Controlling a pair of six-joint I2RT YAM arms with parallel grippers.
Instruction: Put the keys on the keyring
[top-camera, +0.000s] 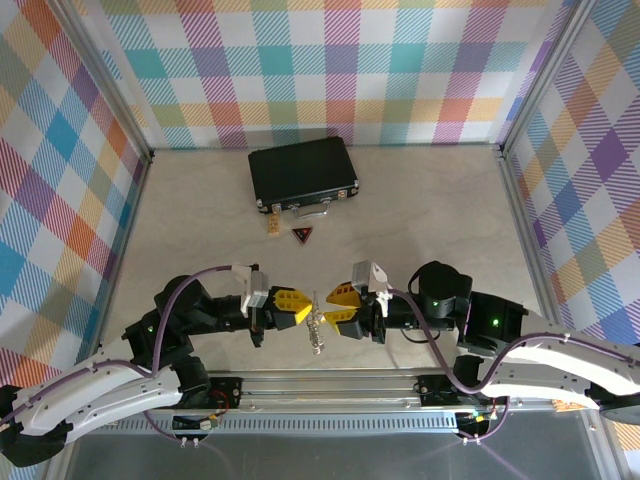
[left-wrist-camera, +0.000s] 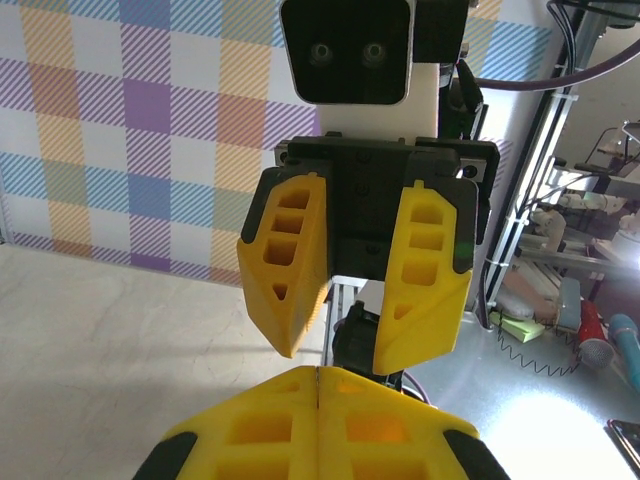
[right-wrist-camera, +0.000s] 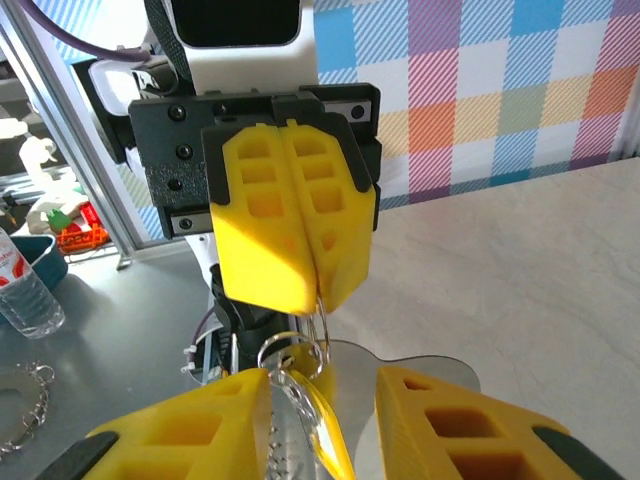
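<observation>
Where the left fingers (right-wrist-camera: 262, 240) clamp the keyring (top-camera: 316, 328), its top is hidden, while the right fingers (left-wrist-camera: 288, 250) stand apart.

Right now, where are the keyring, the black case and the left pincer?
keyring (top-camera: 316, 330), top view, middle of the loop.
black case (top-camera: 303, 172), top view, centre of lid.
left pincer (right-wrist-camera: 317, 288), right wrist view, where shut fingertips meet.

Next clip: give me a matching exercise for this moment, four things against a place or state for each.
Things:
1 left gripper
2 right gripper
3 black case
4 triangular tag

Place or state:
a open
b far middle of the table
c shut on the keyring
d just in front of the case

Pairs: 1-c, 2-a, 3-b, 4-d
</observation>
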